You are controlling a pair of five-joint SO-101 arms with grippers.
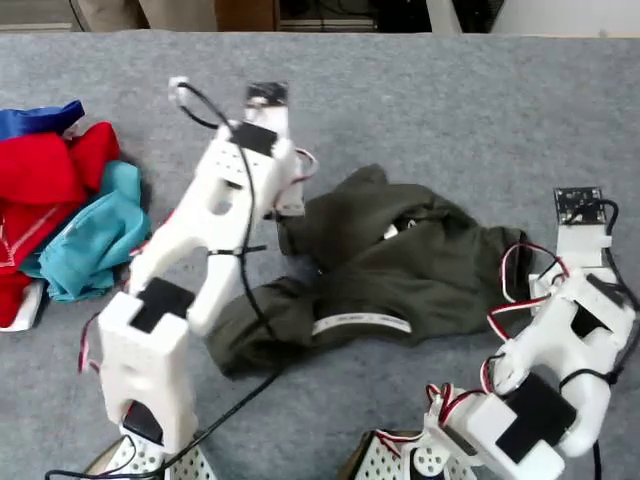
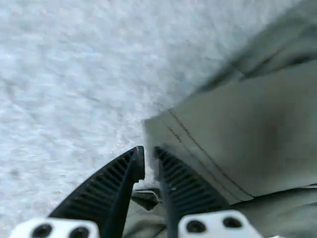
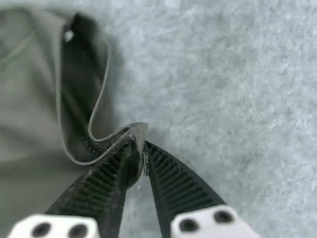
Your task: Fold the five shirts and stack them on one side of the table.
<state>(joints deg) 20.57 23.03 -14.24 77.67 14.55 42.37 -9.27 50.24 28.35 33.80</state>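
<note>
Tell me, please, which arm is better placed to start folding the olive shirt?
Right, probably: the right gripper is shut on an edge of the olive shirt; the left gripper sits at a corner, hold unclear.

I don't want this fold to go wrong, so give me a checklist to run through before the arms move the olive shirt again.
1. Hem of the olive shirt pinched in the right tool: ok.
2. Hold of the left tool on the shirt's corner: cannot tell.
3. Shirt lying flat: not ok, it is bunched and creased.
4. Bare table beyond the shirt to spread it: ok.
5. The pile of other shirts apart from the olive one: ok, it lies at the table's side.
</note>
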